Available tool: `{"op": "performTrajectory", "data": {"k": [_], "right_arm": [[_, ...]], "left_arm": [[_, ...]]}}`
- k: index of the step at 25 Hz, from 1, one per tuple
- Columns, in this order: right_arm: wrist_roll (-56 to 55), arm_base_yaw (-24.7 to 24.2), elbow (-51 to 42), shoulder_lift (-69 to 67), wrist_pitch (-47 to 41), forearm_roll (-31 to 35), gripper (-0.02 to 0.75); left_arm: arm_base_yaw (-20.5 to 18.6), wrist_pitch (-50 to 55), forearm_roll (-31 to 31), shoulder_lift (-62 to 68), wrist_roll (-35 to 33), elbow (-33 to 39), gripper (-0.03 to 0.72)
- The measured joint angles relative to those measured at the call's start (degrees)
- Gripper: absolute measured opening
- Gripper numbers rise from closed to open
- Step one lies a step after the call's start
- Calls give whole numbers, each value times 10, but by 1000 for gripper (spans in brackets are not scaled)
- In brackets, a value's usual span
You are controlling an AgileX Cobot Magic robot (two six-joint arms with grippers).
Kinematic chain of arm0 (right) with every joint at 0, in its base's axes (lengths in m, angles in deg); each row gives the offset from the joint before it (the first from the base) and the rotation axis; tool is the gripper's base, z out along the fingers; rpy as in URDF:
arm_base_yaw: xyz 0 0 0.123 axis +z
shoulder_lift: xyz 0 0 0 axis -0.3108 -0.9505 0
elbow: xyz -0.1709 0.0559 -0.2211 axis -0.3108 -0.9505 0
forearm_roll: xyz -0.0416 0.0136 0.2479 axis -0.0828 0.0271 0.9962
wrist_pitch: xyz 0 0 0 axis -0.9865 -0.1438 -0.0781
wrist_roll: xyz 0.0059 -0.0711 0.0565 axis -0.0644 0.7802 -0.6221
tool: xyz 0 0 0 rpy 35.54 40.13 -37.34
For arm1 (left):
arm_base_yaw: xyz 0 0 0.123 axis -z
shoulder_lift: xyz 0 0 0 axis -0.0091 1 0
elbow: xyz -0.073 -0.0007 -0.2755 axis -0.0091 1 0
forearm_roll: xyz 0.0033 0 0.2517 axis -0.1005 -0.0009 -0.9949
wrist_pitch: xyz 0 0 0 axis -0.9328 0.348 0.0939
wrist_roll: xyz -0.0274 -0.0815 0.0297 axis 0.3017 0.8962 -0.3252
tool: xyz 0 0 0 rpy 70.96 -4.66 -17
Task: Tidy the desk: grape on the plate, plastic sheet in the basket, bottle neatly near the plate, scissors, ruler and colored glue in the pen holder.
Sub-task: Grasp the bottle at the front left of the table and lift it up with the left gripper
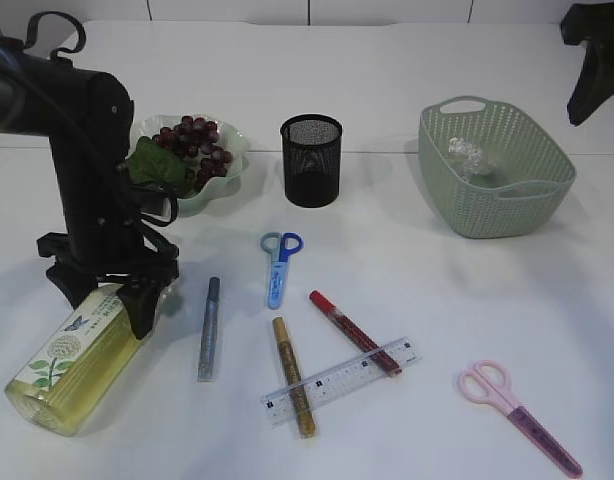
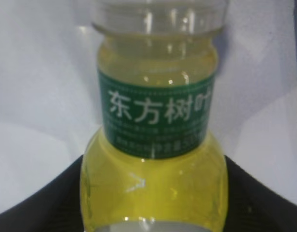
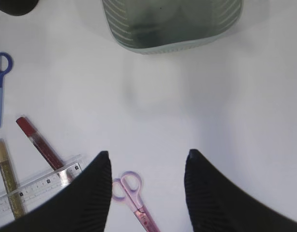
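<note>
The bottle (image 1: 72, 365) of yellow liquid lies on its side at the front left. My left gripper (image 1: 105, 298) straddles its shoulder, and the black fingers (image 2: 37, 203) press both sides of the bottle (image 2: 153, 179). Grapes (image 1: 197, 140) rest on the green plate (image 1: 237, 150). A crumpled plastic sheet (image 1: 467, 155) lies in the basket (image 1: 497, 215). Blue scissors (image 1: 279, 265), pink scissors (image 1: 517, 410), the ruler (image 1: 342, 382) and silver (image 1: 208, 328), gold (image 1: 292, 385) and red (image 1: 352, 330) glue pens lie on the table. My right gripper (image 3: 146, 154) hovers open and empty high beside the basket.
The black mesh pen holder (image 1: 311, 160) stands between plate and basket. The right arm (image 1: 595, 60) hangs at the back right, beside the basket. The ruler lies across the gold and red pens.
</note>
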Motion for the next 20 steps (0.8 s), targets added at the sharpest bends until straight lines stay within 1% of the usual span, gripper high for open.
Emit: {"op": "performTrajectory", "data": {"k": [7, 14, 20], "right_arm": [[0, 0, 0, 0, 0, 0, 398], [0, 0, 0, 0, 0, 0, 398], [0, 0, 0, 0, 0, 0, 398]], "left_arm": [[0, -1, 0, 12, 0, 0, 531], [0, -1, 1, 12, 0, 0, 444], [0, -1, 6, 12, 0, -1, 441]]}}
